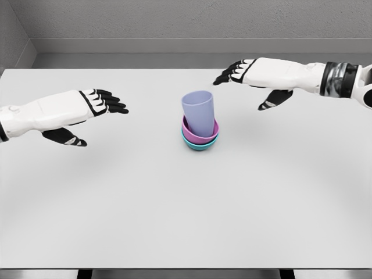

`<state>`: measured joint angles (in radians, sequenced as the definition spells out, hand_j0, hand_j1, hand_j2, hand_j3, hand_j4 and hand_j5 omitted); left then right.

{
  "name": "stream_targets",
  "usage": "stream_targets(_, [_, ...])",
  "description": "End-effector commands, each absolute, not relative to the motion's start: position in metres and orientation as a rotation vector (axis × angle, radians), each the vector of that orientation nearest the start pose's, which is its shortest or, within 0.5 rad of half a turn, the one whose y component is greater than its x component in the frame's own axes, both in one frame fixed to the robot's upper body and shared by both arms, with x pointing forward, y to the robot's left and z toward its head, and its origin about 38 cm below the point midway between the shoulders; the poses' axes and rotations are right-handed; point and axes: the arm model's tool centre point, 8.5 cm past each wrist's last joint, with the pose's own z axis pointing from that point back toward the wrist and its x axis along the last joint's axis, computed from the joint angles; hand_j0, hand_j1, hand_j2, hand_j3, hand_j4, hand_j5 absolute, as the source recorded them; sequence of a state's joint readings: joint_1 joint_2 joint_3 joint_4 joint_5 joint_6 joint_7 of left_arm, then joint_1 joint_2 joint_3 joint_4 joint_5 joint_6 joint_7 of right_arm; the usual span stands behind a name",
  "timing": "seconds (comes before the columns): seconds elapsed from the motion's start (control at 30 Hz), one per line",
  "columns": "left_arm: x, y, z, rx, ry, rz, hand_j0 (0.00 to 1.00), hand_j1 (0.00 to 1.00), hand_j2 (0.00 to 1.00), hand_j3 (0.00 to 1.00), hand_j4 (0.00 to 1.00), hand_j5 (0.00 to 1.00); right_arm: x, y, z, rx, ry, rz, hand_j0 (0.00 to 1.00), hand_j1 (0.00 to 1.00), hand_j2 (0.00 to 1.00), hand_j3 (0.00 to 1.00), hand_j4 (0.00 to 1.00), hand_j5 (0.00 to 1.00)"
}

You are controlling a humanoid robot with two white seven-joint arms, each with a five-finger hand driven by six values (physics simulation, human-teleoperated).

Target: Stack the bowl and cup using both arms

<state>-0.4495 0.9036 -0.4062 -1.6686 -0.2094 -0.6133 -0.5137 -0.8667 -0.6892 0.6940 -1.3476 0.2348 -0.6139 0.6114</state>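
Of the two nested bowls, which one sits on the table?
The teal bowl. It is at the bottom of the stack; the pink bowl rests inside it and holds the lavender cup.

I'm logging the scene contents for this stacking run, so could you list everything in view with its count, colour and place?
Tall lavender plastic cup: one, pale purple, standing slightly tilted inside the pink bowl at the table's middle.
Pink plastic bowl: one, magenta-pink, nested in the teal bowl.
Teal plastic bowl: one, blue-green, bottom of the stack, on the table.
Flat white table: one, white, fills most of the view.
Grey wall: one, behind the table.
Left hand: one, white with black fingers, open, left of the stack, holding nothing.
Right hand: one, same colours, open, upper right of the stack, holding nothing.
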Motion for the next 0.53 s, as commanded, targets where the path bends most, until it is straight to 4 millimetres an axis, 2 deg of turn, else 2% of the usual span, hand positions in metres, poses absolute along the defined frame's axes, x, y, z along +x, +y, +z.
stream_targets(0.0, [0.3861, 0.3049, 0.2556, 0.314, -1.670, -1.978, 1.00, 1.00, 1.00, 1.00, 1.00, 1.00, 0.4734, -0.2511, 0.2722, -0.294, -1.590, 2.067, 1.00, 1.00, 1.00, 1.00, 1.00, 1.00])
stream_targets(0.5, [0.3854, 0.3044, 0.2532, 0.307, -1.668, -1.977, 1.00, 1.00, 1.00, 1.00, 1.00, 1.00, 0.4740, -0.2514, 0.2745, -0.300, -1.594, 2.065, 1.00, 1.00, 1.00, 1.00, 1.00, 1.00])
